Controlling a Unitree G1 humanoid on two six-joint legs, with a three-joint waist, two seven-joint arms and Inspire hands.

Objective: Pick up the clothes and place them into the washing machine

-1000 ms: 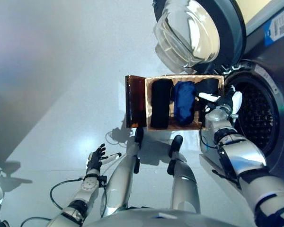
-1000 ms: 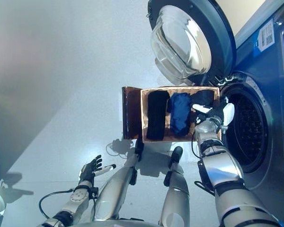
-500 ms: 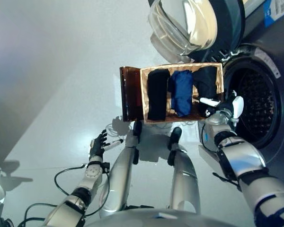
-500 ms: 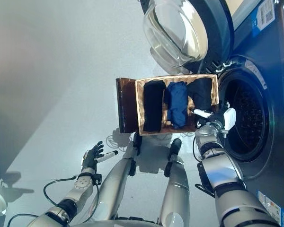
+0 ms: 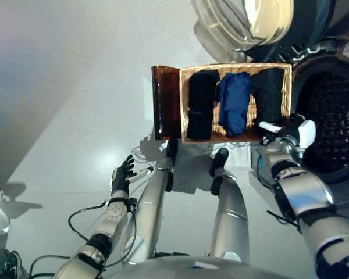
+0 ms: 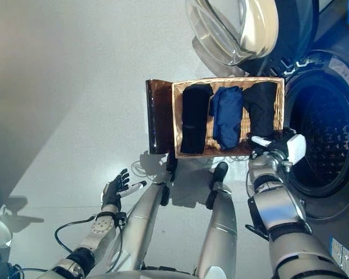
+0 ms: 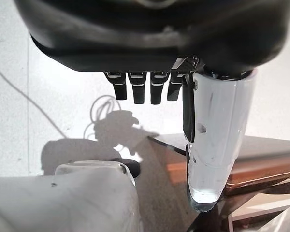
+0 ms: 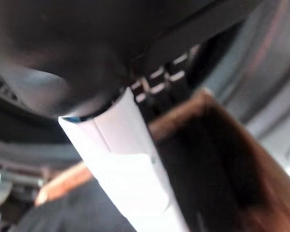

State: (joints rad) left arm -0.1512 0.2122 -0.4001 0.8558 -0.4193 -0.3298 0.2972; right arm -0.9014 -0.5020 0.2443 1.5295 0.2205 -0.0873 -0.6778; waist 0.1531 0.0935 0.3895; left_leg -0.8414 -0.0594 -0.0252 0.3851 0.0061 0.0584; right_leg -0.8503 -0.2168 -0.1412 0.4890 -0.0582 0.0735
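three folded clothes (image 6: 227,116) stay in the basket (image 6: 177,116); right robot hand (image 6: 282,145), fingers loose, has withdrawn to its near rim

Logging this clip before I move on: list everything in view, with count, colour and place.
Basket: one, wicker tan, on the table beside the washing machine's opening.
Table: one, dark brown, under the basket, showing at its left side.
Black clothes: two folded pieces, at the left and right ends of the basket.
Blue garment: one, between the black ones.
Washing machine: one, dark grey, on the right, drum open.
Door: one, round glass, swung open above the basket.
Floor: grey.
Left hand: dark, open, well above the floor.
Right hand: dark with white thumb cover, at the basket's near right corner; fingers unclear.
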